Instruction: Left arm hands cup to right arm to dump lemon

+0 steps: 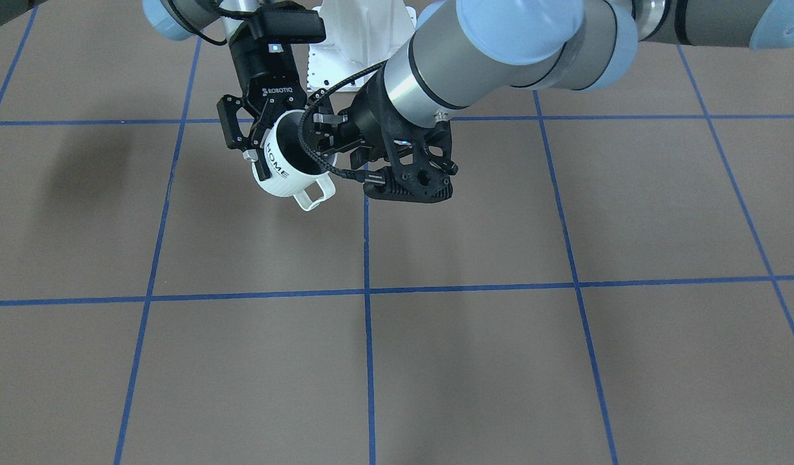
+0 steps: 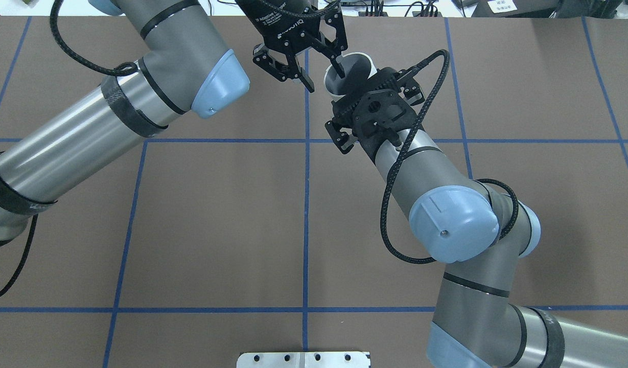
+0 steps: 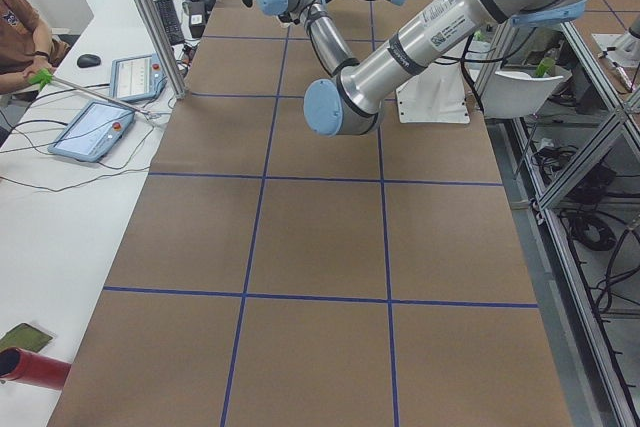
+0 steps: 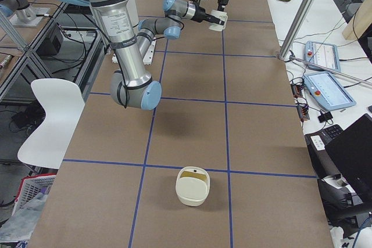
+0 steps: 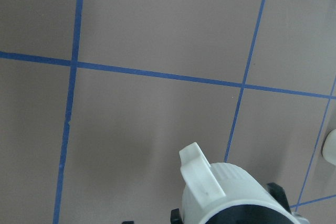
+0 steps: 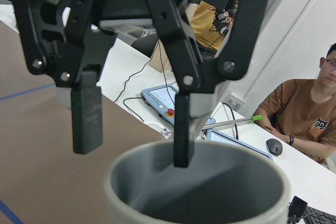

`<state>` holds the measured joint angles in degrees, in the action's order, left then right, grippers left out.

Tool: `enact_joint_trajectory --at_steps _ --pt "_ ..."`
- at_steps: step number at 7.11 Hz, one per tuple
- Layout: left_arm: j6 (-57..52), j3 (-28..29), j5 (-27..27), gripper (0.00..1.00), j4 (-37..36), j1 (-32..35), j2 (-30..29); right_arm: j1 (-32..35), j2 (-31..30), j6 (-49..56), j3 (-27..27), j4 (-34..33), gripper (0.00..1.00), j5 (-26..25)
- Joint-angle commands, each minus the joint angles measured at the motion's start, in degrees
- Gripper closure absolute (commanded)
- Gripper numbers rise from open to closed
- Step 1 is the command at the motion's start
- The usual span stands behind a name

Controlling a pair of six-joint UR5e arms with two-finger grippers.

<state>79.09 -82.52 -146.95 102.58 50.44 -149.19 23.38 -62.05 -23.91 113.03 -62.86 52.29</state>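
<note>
The white "HOME" cup hangs above the middle of the table, roughly upright, with its handle toward the operators' side. My right gripper reaches in level and is shut around the cup. My left gripper comes down from above and is open. In the right wrist view one of its fingers hangs inside the cup and the other stands outside the wall. The left wrist view shows the cup's ribbed wall. The lemon is hidden.
A cream container sits on the table near the robot's right end. The white robot mount stands behind the grippers. Along the operators' side runs a desk with tablets, a metal post and a seated person.
</note>
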Motion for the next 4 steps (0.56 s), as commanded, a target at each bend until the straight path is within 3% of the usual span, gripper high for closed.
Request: enact_joint_trajectory --at_steps 1,4 --pt "-0.16 -0.01 0.0 0.52 -0.01 -0.25 -0.22 0.0 0.09 -0.09 0.0 0.02 0.9 0.0" --pt "-0.6 0.08 0.0 0.59 -0.01 -0.6 -0.05 0.0 0.09 -0.09 0.0 0.02 0.9 0.0"
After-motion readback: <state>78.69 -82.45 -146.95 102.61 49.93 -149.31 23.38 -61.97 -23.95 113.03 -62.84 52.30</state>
